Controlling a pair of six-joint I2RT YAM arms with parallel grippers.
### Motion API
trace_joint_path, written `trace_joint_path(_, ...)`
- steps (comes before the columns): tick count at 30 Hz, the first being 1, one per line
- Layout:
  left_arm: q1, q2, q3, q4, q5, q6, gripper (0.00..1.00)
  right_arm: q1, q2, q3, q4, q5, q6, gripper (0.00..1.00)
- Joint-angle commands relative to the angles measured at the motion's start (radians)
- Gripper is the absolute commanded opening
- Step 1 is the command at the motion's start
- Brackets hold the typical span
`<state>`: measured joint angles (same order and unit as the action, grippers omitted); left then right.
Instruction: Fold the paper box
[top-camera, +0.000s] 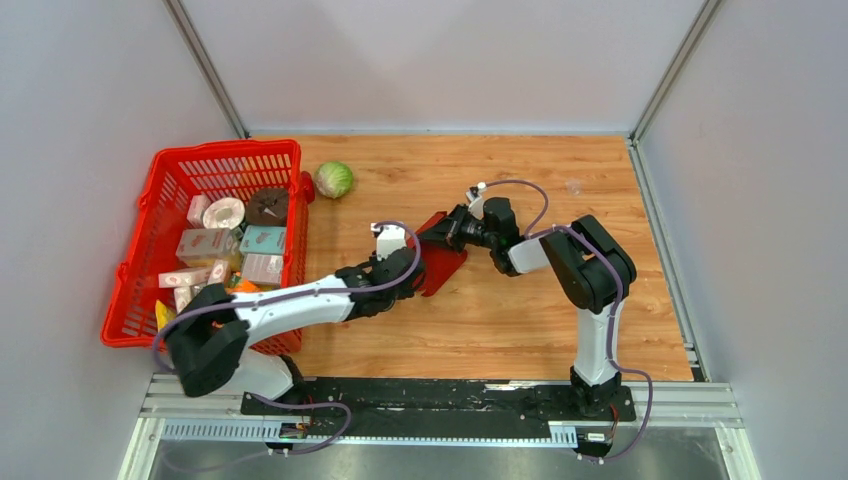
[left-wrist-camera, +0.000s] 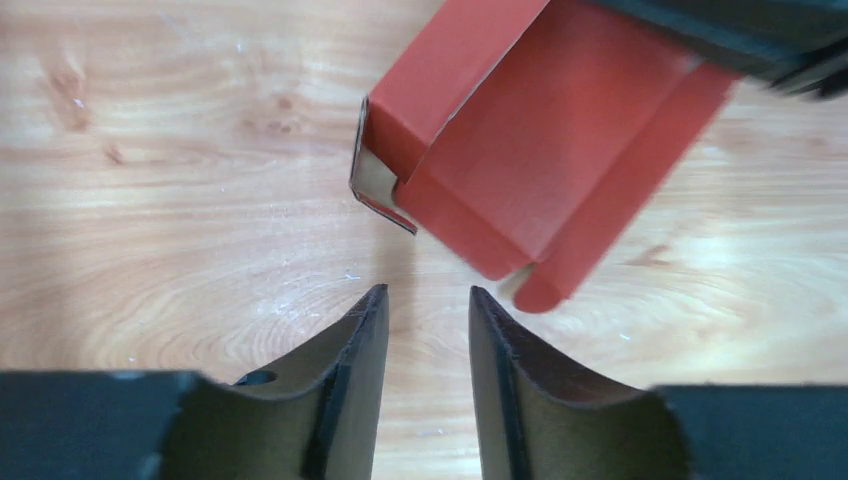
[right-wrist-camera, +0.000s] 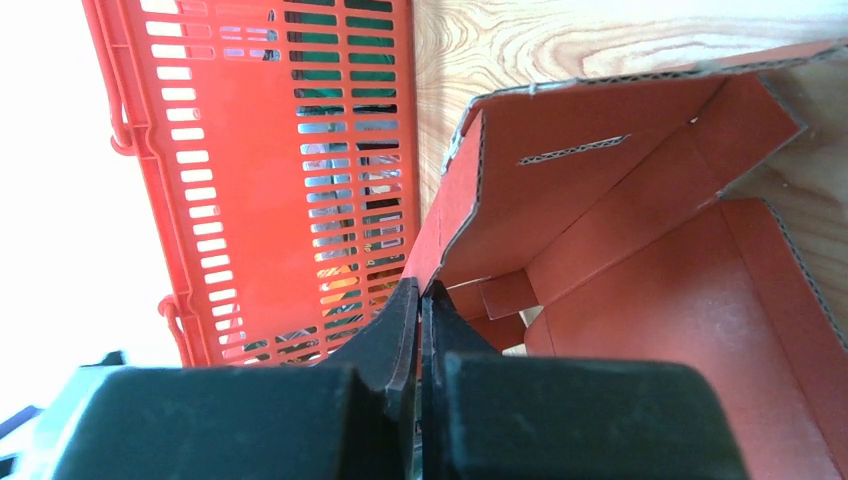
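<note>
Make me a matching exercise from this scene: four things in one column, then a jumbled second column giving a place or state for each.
Things
1. left gripper
2. right gripper
3. paper box
4. cabbage

Places and states
A. on the table, beside the far corner of the red basket
B. pinched shut on an edge of the dark red cardboard
C. open, holding nothing
D. partly folded, with walls raised

Pairs: 1-C, 2-B, 3-D, 4-A
</note>
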<state>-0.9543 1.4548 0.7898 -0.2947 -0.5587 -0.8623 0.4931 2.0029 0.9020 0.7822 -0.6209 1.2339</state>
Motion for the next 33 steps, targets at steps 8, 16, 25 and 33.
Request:
trace_joint_path(8,0.180,-0.163,0.048,-0.147,0.236,0.339,0.43,0.007,-0.003,-0.029,-0.005,0.006,0.024,0.00)
trace_joint_path(16,0.184,-0.042,0.143,-0.239,0.218,0.365,0.41,0.005,-0.007,-0.025,-0.026,0.010,-0.001,0.00)
trace_joint_path(25,0.204,0.117,0.291,-0.179,0.217,0.390,0.42,0.007,-0.035,-0.031,-0.031,0.018,-0.008,0.00)
trace_joint_path(33,0.206,0.102,0.237,-0.055,0.212,0.348,0.40,0.012,-0.003,-0.040,0.029,0.003,0.049,0.00)
